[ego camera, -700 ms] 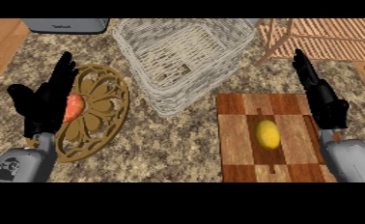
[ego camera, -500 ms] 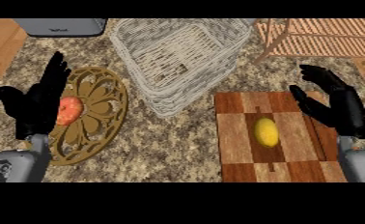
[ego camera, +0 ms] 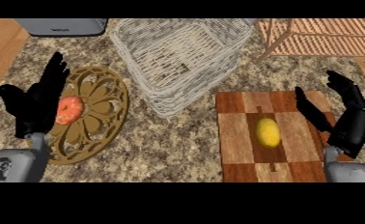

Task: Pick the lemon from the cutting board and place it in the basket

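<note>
Now | lemon (ego camera: pixel 267 132) on cutting board (ego camera: pixel 239 121) | right robot hand (ego camera: pixel 347 121) just beside

A single head view looks steeply down on the counter (ego camera: pixel 178 136) from close above. The forearms enter from the lower edge, and the far edge of the counter lies along the top.

Woven wicker basket (ego camera: pixel 182 63); checkered wood cutting board (ego camera: pixel 242 136); speckled stone counter (ego camera: pixel 178 146); smooth lemon (ego camera: pixel 268 132).
</note>
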Available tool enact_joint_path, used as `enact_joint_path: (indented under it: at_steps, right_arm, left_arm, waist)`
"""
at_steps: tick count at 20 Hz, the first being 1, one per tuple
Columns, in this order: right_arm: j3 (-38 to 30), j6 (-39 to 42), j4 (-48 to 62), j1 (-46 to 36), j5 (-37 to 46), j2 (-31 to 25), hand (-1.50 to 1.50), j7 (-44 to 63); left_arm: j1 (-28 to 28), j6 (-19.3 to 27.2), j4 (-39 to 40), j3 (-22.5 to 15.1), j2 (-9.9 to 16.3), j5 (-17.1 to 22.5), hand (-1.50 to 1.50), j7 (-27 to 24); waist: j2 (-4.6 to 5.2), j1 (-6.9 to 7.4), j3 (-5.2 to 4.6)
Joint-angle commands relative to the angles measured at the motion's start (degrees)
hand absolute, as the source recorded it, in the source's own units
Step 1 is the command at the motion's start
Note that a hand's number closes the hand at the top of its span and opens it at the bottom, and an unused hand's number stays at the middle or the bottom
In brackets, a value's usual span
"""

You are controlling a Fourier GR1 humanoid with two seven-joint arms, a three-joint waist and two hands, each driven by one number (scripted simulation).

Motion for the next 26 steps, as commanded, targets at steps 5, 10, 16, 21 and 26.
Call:
enact_joint_path:
  at_steps: [5, 10, 16, 21, 26]
  right_arm:
    - [-0.83, -14.48, -0.11, 3.03, 21.9, -2.64, -1.5, 25.46]
    - [4.33, 5.96, -1.81, 9.35, 22.53, -8.52, -1.5, 38.34]
    - [11.64, 24.22, -14.66, 11.2, 20.45, -12.55, -1.5, 55.99]
    - [11.48, 34.32, -33.61, 9.27, 18.11, -16.03, -1.5, 76.62]
    - [8.05, 36.48, -41.19, 8.34, 18.13, -15.13, -1.5, 83.42]
  left_arm:
    - [2.19, -0.61, -0.74, 0.48, -0.28, 0.19, 0.0, -1.81]
    - [0.89, -0.8, 0.06, 0.74, 0.2, 0.27, 0.0, -0.69]
    - [0.62, -1.27, 1.69, 1.33, 0.43, 0.23, 0.0, -1.72]
    - [0.95, -3.33, 1.45, 2.57, 1.37, 1.9, 0.0, -1.09]
    - [-0.85, 1.78, 0.6, -1.41, -4.14, -3.22, 0.0, -0.93]
  waist:
    - [-0.19, 0.42, -0.37]
    - [-0.2, -0.62, -0.79]
    - [-0.37, -0.96, -0.64]
    - [-0.39, -0.32, -0.15]
    - [0.05, 0.36, 0.16]
